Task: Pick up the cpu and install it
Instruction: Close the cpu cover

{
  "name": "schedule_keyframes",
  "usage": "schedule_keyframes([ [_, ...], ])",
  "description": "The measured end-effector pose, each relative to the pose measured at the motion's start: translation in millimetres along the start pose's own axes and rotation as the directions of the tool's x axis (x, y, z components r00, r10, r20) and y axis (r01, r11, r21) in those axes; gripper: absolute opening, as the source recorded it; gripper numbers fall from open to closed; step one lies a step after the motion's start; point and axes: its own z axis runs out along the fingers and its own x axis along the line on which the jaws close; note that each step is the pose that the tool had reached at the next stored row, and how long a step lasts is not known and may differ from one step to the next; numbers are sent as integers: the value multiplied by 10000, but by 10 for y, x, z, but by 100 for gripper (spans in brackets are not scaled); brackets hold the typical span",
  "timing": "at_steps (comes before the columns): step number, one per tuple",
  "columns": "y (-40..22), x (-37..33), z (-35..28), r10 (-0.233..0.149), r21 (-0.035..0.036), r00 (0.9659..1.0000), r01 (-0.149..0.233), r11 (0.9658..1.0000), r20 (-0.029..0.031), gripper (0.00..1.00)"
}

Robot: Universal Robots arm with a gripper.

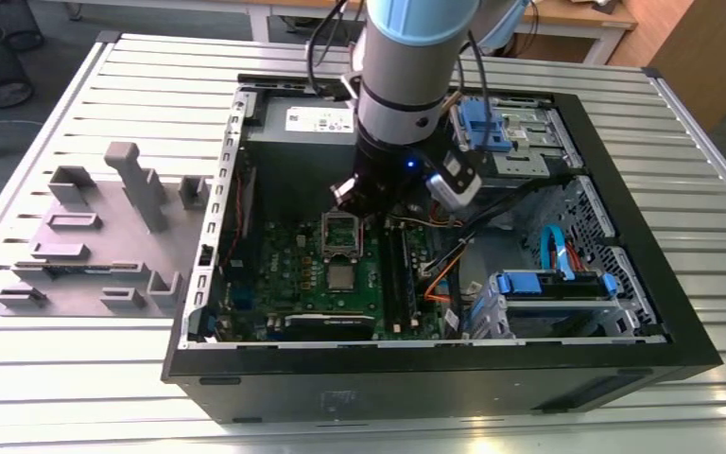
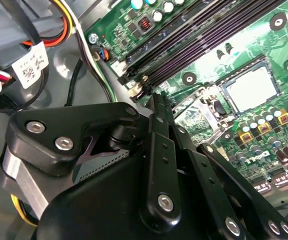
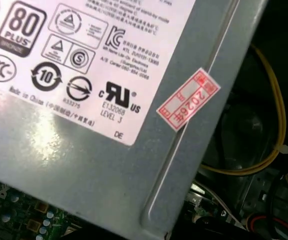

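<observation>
The cpu (image 1: 341,276) is a small silvery square lying flat in its socket on the green motherboard (image 1: 294,284); the second wrist view shows the cpu (image 2: 249,90) there too. The dark socket frame (image 1: 341,232) stands swung open just behind it, as the socket frame (image 2: 204,107) also appears in the second wrist view. My gripper (image 1: 351,200) hangs inside the case over that frame, beside the cpu and not touching it. In the second wrist view the gripper (image 2: 156,100) looks shut, its tips meeting with nothing seen between them.
The open black PC case (image 1: 464,374) lies on a slatted metal table (image 1: 111,378). Lilac-grey holder blocks (image 1: 98,236) stand at the exterior view's left. The grey power-supply box (image 3: 84,150) and cables (image 3: 264,165) are close by. Memory slots (image 2: 199,45) and blue drive cages (image 1: 552,284) flank the socket.
</observation>
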Motion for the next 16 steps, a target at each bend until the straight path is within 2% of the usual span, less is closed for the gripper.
schedule_keyframes([
  [9, 93, -40, 57, -285, -7, 9996, 285, 9996, -11, 11],
  [16, 106, -42, 98, -341, -6, 9994, 341, 9994, -12, 11],
])
